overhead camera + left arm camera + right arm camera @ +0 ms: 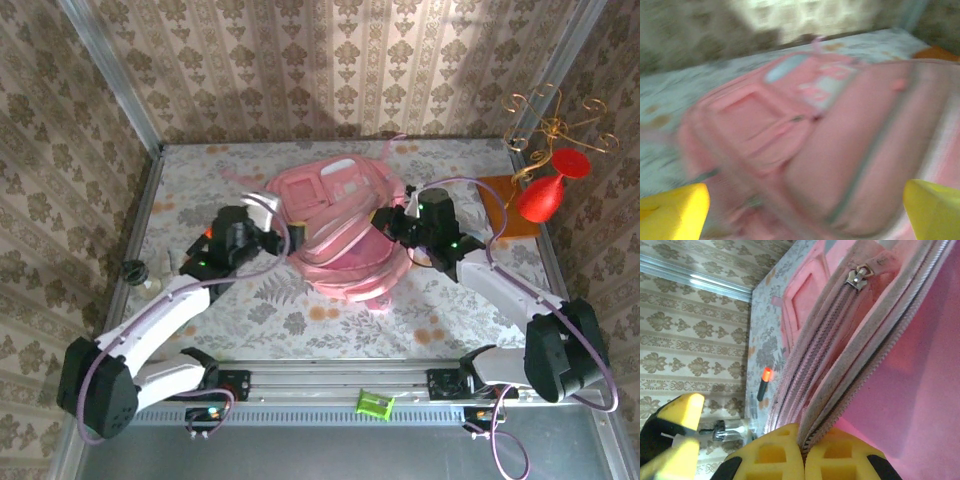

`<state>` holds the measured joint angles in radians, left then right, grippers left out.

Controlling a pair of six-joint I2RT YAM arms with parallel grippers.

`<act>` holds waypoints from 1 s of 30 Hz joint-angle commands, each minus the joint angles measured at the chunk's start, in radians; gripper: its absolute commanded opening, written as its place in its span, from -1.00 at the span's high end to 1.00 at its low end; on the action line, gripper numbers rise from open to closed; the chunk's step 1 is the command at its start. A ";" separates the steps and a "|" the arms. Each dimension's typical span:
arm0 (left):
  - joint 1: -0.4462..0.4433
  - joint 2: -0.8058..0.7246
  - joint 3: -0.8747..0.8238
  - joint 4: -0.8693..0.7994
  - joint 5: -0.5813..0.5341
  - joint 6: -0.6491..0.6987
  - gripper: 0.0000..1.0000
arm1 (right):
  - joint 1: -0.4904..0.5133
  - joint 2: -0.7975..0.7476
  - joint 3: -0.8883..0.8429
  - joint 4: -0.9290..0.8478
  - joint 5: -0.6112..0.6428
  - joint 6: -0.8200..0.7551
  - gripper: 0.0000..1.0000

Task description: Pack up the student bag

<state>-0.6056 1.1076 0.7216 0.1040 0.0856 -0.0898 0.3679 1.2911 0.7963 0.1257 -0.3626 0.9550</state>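
One zip tab (882, 262) on the student bag (920, 365) bears what may be lettering.

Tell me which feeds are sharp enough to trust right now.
Left wrist view: blurred all over, the bag smeared. Right wrist view: sharp, the zip pull crisp. Top view: clear, with a dark shadow on the back wall.

Left wrist view motion-blurred: student bag (790, 140) smeared. Small dark item (135, 270), top view: unidentifiable.
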 commanded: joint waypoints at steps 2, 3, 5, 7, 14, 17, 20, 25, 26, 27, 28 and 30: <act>-0.119 0.115 0.046 0.062 -0.002 0.290 -1.00 | 0.040 0.004 0.043 0.094 0.043 0.044 1.00; -0.145 0.147 0.060 0.072 0.002 0.340 -1.00 | 0.043 0.006 0.046 0.093 0.041 0.051 1.00; -0.169 0.203 0.087 0.091 0.012 0.407 -1.00 | 0.049 0.007 0.046 0.095 0.038 0.069 1.00; -0.186 0.251 0.119 0.094 0.028 0.440 -1.00 | 0.050 0.007 0.044 0.101 0.043 0.086 1.00; -0.191 0.398 0.188 0.130 0.006 0.448 -0.98 | 0.051 0.021 0.055 0.151 0.009 0.134 1.00; -0.177 0.444 0.225 0.138 -0.088 0.427 -0.65 | 0.048 0.019 0.066 0.139 -0.020 0.129 0.99; -0.148 0.445 0.236 0.149 -0.081 0.386 -0.06 | 0.027 -0.002 0.096 0.016 -0.026 0.018 0.80; -0.064 0.391 0.220 0.153 -0.002 0.286 0.85 | -0.051 -0.057 0.170 -0.421 0.154 -0.380 0.09; -0.051 0.383 0.220 0.153 0.012 0.262 0.89 | -0.069 -0.059 0.177 -0.475 0.215 -0.438 0.01; -0.037 0.375 0.224 0.148 0.028 0.230 0.96 | -0.098 -0.058 0.179 -0.521 0.261 -0.506 -0.09; -0.028 0.368 0.227 0.139 0.043 0.206 1.00 | -0.129 -0.044 0.184 -0.545 0.296 -0.568 -0.24; -0.020 0.362 0.231 0.124 0.040 0.180 1.00 | -0.185 0.014 0.217 -0.582 0.384 -0.630 -0.53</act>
<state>-0.6464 1.5127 0.9241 0.2245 0.1261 0.1925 0.2352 1.2560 0.9829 -0.2749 -0.1574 0.5533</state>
